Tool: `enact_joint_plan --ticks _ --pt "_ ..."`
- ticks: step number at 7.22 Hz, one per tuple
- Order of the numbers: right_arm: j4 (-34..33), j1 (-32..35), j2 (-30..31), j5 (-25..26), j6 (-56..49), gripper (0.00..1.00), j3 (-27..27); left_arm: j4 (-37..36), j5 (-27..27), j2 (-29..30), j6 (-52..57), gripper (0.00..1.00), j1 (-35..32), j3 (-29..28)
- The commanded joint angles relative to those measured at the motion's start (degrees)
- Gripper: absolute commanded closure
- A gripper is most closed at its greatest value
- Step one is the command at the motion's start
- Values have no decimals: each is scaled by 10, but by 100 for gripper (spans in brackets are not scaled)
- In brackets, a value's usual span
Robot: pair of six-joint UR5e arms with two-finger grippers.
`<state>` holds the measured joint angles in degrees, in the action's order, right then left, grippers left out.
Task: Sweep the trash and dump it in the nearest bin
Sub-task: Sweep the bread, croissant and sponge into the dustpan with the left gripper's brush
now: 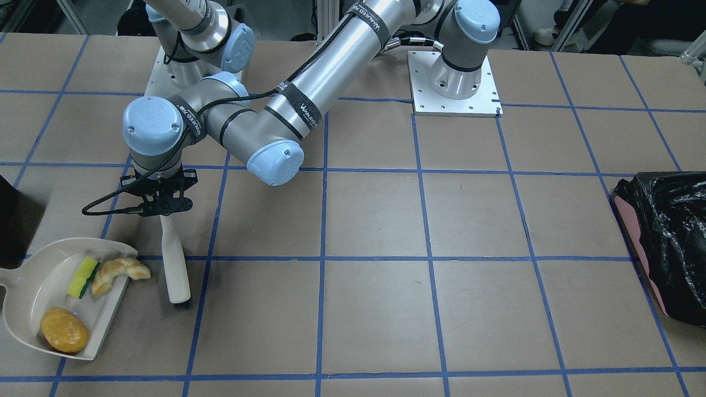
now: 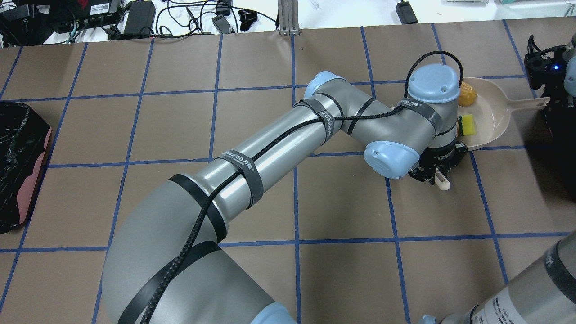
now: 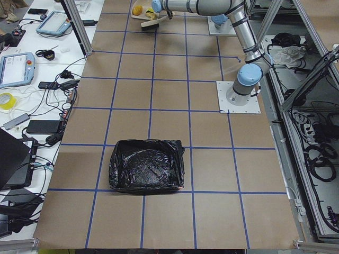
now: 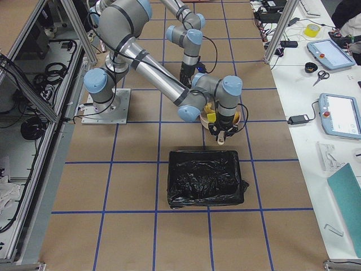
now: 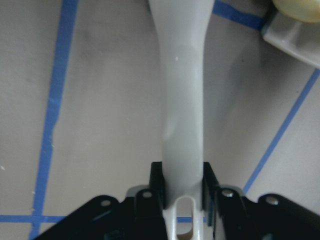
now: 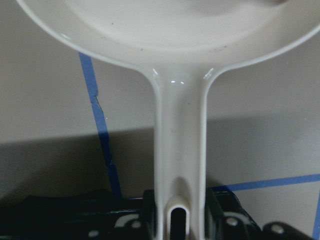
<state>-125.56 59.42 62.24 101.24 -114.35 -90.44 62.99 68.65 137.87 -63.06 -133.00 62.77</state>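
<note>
Left gripper [image 5: 182, 182] clamps brush [image 1: 174, 264], its length pointing away from robot; right gripper [image 6: 175, 205] clamps dustpan [image 1: 33, 286] (trash [image 1: 64, 330] inside)

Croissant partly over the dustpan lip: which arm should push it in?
Left. The left claw grips the brush, its head right beside the croissant; the right claw is busy holding the dustpan by its handle.

A black bag [image 2: 18, 144] lines the pink bin [image 2: 38, 180]

dustpan [image 6: 180, 125]: glossy plastic | brush handle [image 5: 182, 115]: smooth plastic | table [image 1: 375, 220]: smooth board
</note>
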Motion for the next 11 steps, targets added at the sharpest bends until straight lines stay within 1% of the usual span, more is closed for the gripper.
enact_joint_plan --ticks 1,2,3,5,6,7,8,9,10,11 --pt "1 0 1 -2 0 100 0 -15 -19 15 -24 100 -12 -4" --pt "1 0 1 -2 0 100 0 -42 -38 25 -49 100 -15 -19" --pt "1 0 1 -2 1 100 0 -56 -46 41 -58 100 -16 -50" --pt "1 0 2 -2 1 100 0 -57 -62 75 -68 100 -22 -118" --pt "1 0 2 -2 2 100 0 -58 -77 85 -72 100 -23 -144" --pt "0 0 1 -2 2 100 0 -58 -78 86 -83 100 -24 -165" --pt "0 0 2 -3 5 100 0 -58 -79 83 -73 100 -24 -160" --pt "1 -2 5 -7 16 100 2 -56 -72 66 -45 100 -24 -124" --pt "1 -4 6 -39 17 100 2 -54 -50 44 -34 100 -20 -86" --pt "2 -7 11 -42 17 100 2 -29 -27 16 -30 100 -14 -64"
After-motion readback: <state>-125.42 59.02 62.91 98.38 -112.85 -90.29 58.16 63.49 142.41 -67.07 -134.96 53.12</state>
